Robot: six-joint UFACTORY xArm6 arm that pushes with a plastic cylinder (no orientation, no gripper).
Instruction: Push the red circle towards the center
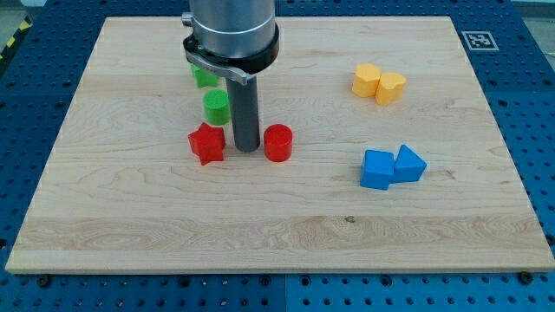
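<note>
Red circle point(278, 142) is sat a bit nearer the view's bottom than the board's middle, flat on the wooden board point(260, 234). Right next to it, on its left, my tip point(247, 149) is planted on the wood, tucked into the gap between the circle and the red star point(207, 143). Whether the tip is actually touching the circle can't really be told from this angle, it's super close though. Nothing's clamped by the tool since it's just a plain rod, no jaws to open or close.

Just above the star, a green cylinder point(216, 107) is seen, and another green block point(205, 76) sits further toward the view's top, partly hidden by the arm's grey housing point(231, 30), so its shape can't be made out.

Over on the view's right, a blue cube point(377, 169) and a blue triangle-ish block point(409, 164) are pressed together. Above those, near the view's top right, two yellow blocks point(379, 83) are huddled side by side, touching.
</note>
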